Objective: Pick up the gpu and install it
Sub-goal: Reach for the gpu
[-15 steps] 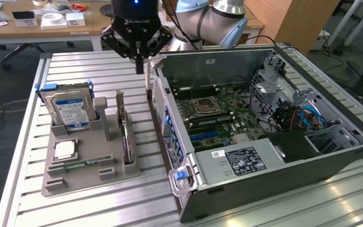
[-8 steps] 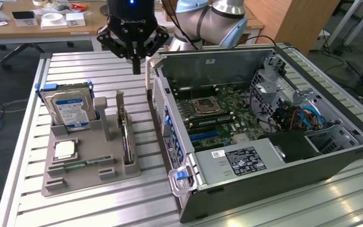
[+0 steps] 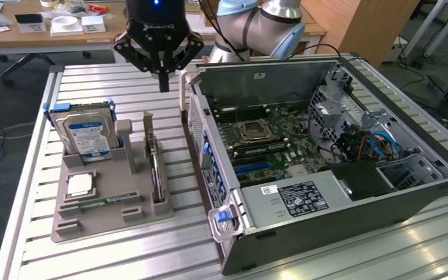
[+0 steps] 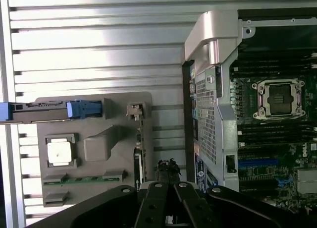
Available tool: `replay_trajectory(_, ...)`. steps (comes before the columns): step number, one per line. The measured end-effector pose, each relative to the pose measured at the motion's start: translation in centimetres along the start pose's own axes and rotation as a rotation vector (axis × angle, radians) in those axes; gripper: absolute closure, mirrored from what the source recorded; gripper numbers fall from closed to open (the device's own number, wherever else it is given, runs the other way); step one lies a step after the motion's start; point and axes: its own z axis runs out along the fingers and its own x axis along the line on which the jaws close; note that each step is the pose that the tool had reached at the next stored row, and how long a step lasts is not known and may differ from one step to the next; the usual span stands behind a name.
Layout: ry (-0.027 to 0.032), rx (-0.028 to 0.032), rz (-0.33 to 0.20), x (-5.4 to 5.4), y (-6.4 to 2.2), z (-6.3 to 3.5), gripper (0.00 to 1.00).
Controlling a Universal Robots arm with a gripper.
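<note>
The gpu [image 3: 156, 170] is a thin dark card standing on edge in a slot of the grey holder [image 3: 123, 219], with its metal bracket at the far end. From the wrist it shows edge-on as the gpu [image 4: 139, 161]. My gripper [image 3: 163, 86] hangs shut with nothing in it, above the table beyond the card's far end, between the holder and the open computer case [image 3: 410, 192]. In the wrist view the gripper [image 4: 168, 167] has its tips together, just beside the card's edge.
The holder also carries a silver hard drive [image 3: 88, 135] with a blue label, a processor chip [image 3: 80, 185] and a green memory stick [image 3: 100, 202]. Inside the case lies the motherboard [image 3: 275, 137] with blue slots [image 3: 251, 169]. A desk [image 3: 53, 35] stands behind the slatted table [image 3: 130, 256].
</note>
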Motion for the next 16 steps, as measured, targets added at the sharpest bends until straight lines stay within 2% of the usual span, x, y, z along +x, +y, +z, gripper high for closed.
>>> replay_trajectory(16,0.0000,0.0000,0.000,1.3,-0.10,-0.03,0.89)
